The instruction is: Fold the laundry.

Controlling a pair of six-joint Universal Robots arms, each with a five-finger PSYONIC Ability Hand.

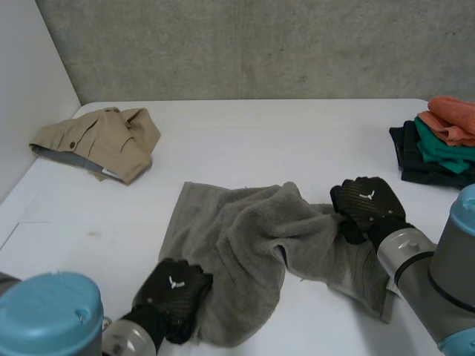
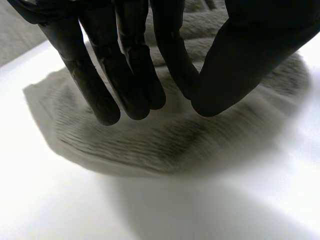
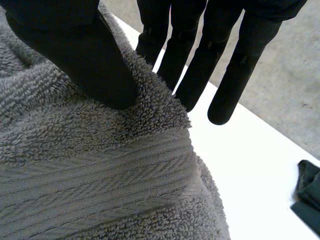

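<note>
In the head view we see the grey towel [image 1: 245, 245] rumpled at the near middle of the table [image 1: 260, 133], with a khaki shirt [image 1: 104, 141] and a stack of folded clothes [image 1: 438, 144] well apart from it. The wrist views add that the right hand [image 3: 75, 55] pinches the towel's ribbed right edge between thumb and straight fingers. The left hand [image 2: 125, 60] grips the near-left part of the towel.

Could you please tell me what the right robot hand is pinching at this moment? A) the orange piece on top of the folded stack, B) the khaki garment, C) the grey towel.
C: the right robot hand has the edge of the grey towel caught between its thumb and straight fingers, as the right wrist view shows.
</note>
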